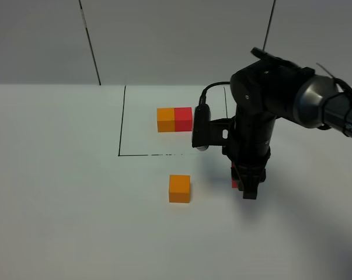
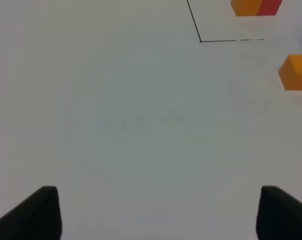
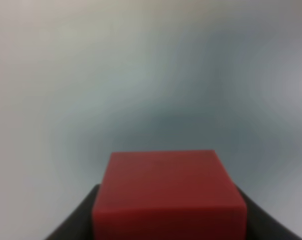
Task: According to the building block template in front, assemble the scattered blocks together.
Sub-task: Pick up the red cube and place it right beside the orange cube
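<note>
Red cube (image 3: 168, 192) clamped side-to-side in right jaws, up above worktop (image 1: 59, 204) level, well to the right of orange cube (image 1: 179, 188). It's lifted. Left jaws wide open, holding nothing. Template (image 1: 174, 119) inside the drawn outline: orange left, red right. So bring red in from the right, low and square, until faces meet flush. Go slow at contact; avoid shoving orange off line.
</note>
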Controlling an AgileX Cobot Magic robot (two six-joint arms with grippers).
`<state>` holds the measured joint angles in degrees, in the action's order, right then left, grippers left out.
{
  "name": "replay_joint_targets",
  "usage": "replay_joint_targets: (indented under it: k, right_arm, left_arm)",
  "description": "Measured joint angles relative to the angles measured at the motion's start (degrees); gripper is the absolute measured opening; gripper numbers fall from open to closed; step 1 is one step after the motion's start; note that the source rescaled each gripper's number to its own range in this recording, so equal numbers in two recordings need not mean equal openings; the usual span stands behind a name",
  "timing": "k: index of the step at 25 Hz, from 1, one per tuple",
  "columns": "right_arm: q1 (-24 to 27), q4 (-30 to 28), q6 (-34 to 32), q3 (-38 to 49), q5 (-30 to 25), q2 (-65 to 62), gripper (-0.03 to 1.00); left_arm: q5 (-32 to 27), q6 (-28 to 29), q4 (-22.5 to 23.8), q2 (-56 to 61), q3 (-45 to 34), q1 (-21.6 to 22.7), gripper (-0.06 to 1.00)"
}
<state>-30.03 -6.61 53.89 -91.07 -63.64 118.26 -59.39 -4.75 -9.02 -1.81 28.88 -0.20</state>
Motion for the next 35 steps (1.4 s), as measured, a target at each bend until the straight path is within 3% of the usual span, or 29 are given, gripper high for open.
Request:
replay_joint_targets:
  k: [5, 19, 35]
  right_arm:
    - [-1.6, 3.2, 2.7, -4.7, -0.3, 5.0, 0.0]
    - [-2.2, 6.6, 2.4, -5.9, 8.1, 11.7, 0.0]
    - [-2.2, 7.3, -0.8, -6.1, 8.5, 13.5, 0.0]
  left_arm:
    - [0.0, 0.0, 0.0, 0.0, 0.0, 0.0, 0.66]
    - [0.0, 0.0, 0.0, 0.0, 0.0, 0.0, 0.66]
    - [0.0, 0.0, 0.0, 0.0, 0.0, 0.0, 0.66]
